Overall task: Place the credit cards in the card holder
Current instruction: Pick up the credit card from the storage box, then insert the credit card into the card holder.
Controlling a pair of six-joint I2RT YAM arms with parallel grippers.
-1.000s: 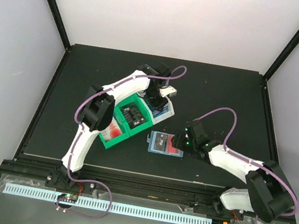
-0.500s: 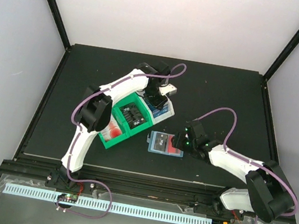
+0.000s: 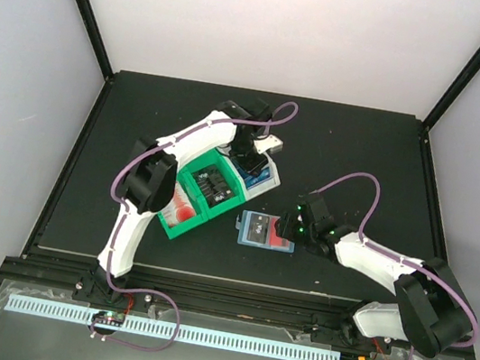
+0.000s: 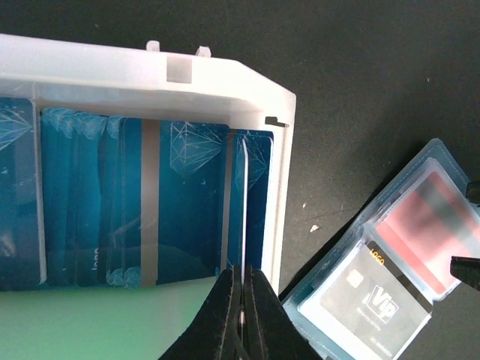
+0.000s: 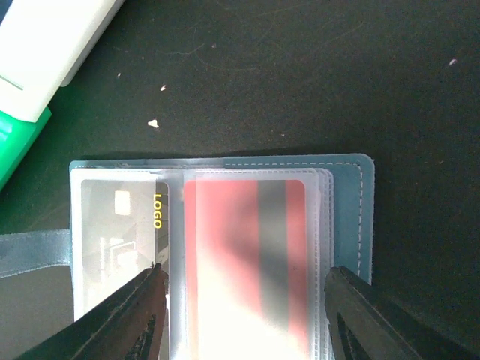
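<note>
Now the left claw (image 4: pixel 241 291) has tightened, seemingly pinching a blue card (image 4: pixel 245 202) inside the white bin (image 4: pixel 286 157), lift-ready; right claw (image 5: pixel 246 304) stays spread over the card holder (image 5: pixel 349 202).

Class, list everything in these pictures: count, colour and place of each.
table: one, black, beneath everything
green bin: one, green, left of centre
black cards: stack, black, green bin's far compartment
red-and-white cards: stack, green bin's near compartment
white bin: one, white, beside green bin
blue cards: several, blue, in white bin
card holder: one, teal, open on table
sleeved cards: two, dark and red, in card holder
left gripper: shut on an edge-on card in white bin
right gripper: open, astride card holder
</note>
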